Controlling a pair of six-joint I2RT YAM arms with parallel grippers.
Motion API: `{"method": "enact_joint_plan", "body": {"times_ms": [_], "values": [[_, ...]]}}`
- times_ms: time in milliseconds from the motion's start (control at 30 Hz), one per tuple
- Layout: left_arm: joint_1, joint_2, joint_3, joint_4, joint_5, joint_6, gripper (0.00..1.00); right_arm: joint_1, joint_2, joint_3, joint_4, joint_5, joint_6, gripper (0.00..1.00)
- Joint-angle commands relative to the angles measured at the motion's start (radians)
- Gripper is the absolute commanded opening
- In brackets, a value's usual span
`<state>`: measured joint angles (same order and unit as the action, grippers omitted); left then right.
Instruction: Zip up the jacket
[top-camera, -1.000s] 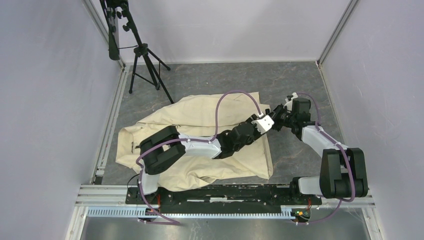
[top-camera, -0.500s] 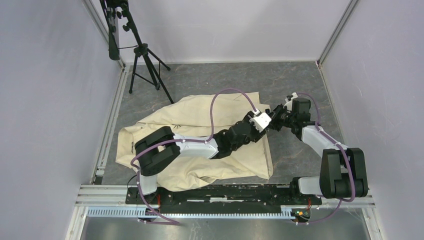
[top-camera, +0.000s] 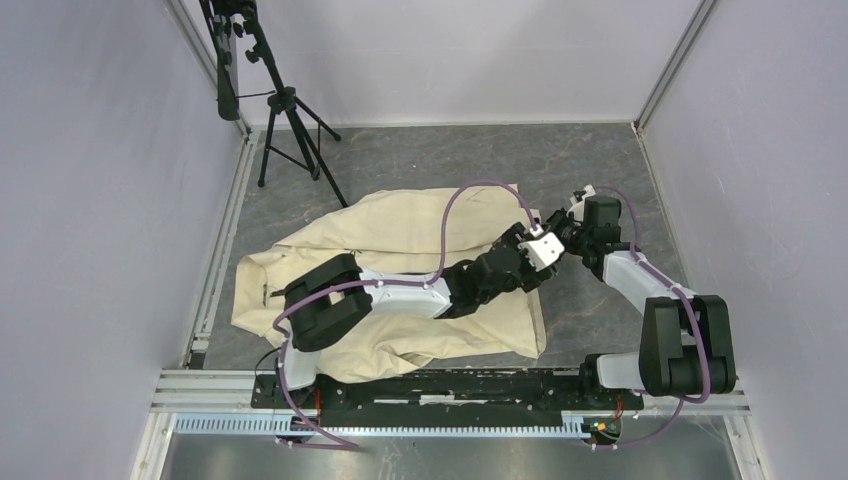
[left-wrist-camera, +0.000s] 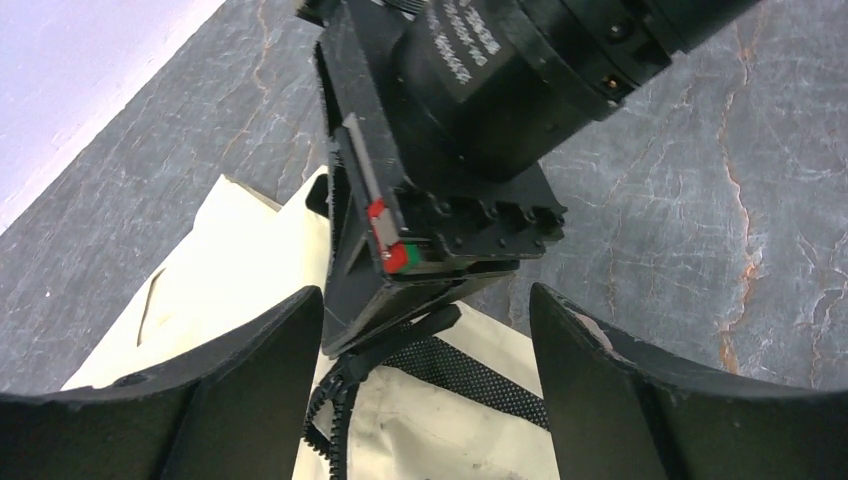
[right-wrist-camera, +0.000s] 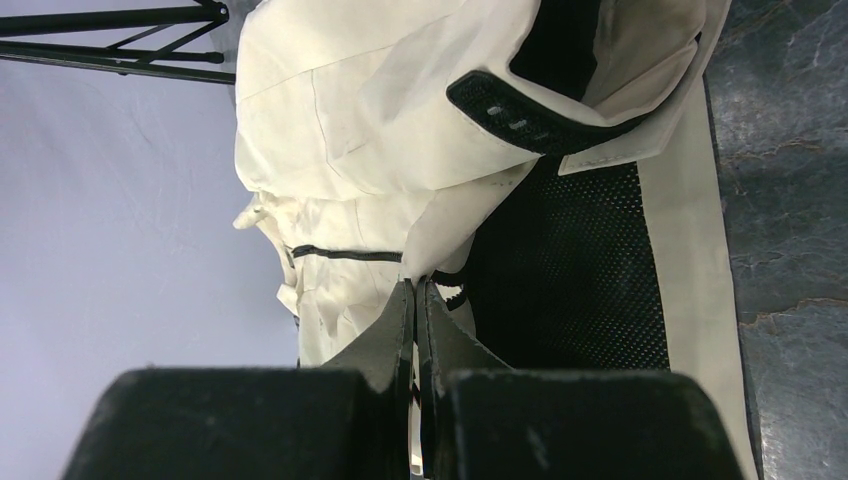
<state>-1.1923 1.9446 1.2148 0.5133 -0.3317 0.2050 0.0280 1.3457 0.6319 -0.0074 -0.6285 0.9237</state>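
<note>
The cream jacket (top-camera: 400, 235) lies wrinkled on the grey table, its hem end at the right. My right gripper (right-wrist-camera: 415, 282) is shut on the jacket's edge beside the dark zipper teeth (right-wrist-camera: 455, 290). In the left wrist view the right gripper (left-wrist-camera: 440, 200) pinches the fabric where the zipper (left-wrist-camera: 322, 420) and a black mesh strip (left-wrist-camera: 480, 380) meet. My left gripper (left-wrist-camera: 425, 300) is open, its fingers on either side of the right gripper's tips and holding nothing. In the top view the left gripper (top-camera: 556, 242) reaches across the jacket and meets the right gripper (top-camera: 568, 238).
A black tripod (top-camera: 285, 120) stands at the back left. A metal rail (top-camera: 450, 385) runs along the near edge by the arm bases. Pale walls close in both sides. A purple cable (top-camera: 480, 188) arches over the jacket.
My left gripper has moved right, closer round the right gripper's tips. The right arm and the jacket have hardly moved.
</note>
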Motion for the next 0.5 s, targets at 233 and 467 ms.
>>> {"method": "enact_joint_plan", "body": {"times_ms": [233, 467], "values": [[-0.011, 0.079, 0.119, -0.082, -0.114, 0.115, 0.76, -0.004, -0.007, 0.02, 0.034, -0.008, 0.012, 0.0], [-0.011, 0.065, 0.128, -0.075, -0.153, 0.096, 0.4, -0.003, -0.007, 0.014, 0.056, -0.019, 0.0, 0.0]]}}
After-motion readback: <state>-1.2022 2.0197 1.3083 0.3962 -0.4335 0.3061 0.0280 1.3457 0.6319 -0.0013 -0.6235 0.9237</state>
